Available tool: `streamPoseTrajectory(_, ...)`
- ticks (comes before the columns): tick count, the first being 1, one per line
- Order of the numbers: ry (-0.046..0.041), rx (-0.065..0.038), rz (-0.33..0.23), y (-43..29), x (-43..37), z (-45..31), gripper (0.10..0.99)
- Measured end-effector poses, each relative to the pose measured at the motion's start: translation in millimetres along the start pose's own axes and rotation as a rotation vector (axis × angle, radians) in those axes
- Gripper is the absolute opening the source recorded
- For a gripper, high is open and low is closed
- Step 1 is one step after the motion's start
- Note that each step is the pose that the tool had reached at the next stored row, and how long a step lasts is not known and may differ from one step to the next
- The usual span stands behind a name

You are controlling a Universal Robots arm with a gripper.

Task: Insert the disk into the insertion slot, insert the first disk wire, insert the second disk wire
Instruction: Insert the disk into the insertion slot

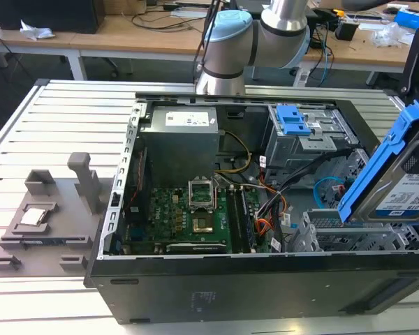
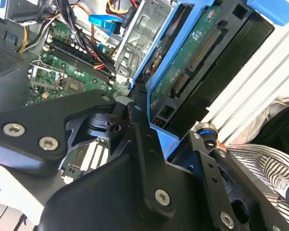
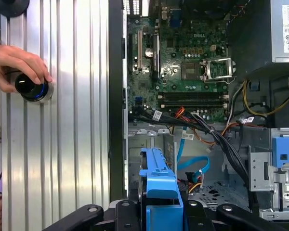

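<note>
Black end effector [image 3: 160, 211] clamped on blue-framed silver disk [image 1: 408, 195] | disk tilted over silver-grey perforated metal insertion slot [image 1: 335, 241] | judged: disk not yet seated, all three steps remain

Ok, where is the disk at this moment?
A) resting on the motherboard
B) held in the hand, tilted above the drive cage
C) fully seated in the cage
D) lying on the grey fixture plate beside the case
B: the hand grips the disk by its blue carrier, tilted above the insertion slot and not yet inside it.
</note>
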State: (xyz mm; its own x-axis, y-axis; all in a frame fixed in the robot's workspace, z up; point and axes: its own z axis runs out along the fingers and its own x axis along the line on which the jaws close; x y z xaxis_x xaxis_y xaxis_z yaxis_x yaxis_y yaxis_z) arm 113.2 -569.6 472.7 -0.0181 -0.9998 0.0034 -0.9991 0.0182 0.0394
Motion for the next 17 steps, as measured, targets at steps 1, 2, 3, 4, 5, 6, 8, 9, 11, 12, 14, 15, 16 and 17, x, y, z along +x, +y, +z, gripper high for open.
streamPoseTrajectory(1,-0.0001,0.0,0.0,-0.1,-0.2,1.8,0.369)
streamPoseTrajectory(2,0.0,0.0,0.0,-0.1,-2.5,2.4,0.369)
streamPoseTrajectory(3,-0.0002,0.0,0.0,-0.1,-4.4,2.6,0.369)
streamPoseTrajectory(4,-0.0001,0.0,0.0,0.0,-6.5,2.9,0.369)
streamPoseTrajectory(5,-0.0001,0.0,0.0,0.0,-6.9,4.0,0.369)
streamPoseTrajectory(6,-0.0002,0.0,0.0,-0.1,-6.9,5.0,0.369)
streamPoseTrajectory(8,0.0,0.0,0.0,-0.2,-7.0,7.2,0.369)
streamPoseTrajectory(9,0.0,0.0,0.0,-0.2,-7.0,7.9,0.369)
streamPoseTrajectory(11,0.0001,0.0,0.0,-0.3,-7.0,9.8,0.369)
streamPoseTrajectory(12,-0.0001,0.0,0.0,-0.4,-7.0,11.7,0.369)
streamPoseTrajectory(14,-0.0001,0.0,0.0,-0.4,-7.0,14.2,0.369)
streamPoseTrajectory(15,0.0,0.0,0.0,-0.5,-7.0,15.3,0.369)
streamPoseTrajectory(16,-0.0001,0.0,0.0,-0.5,-7.0,16.6,0.369)
streamPoseTrajectory(17,0.0,0.0,0.0,-0.6,-7.0,17.7,0.369)
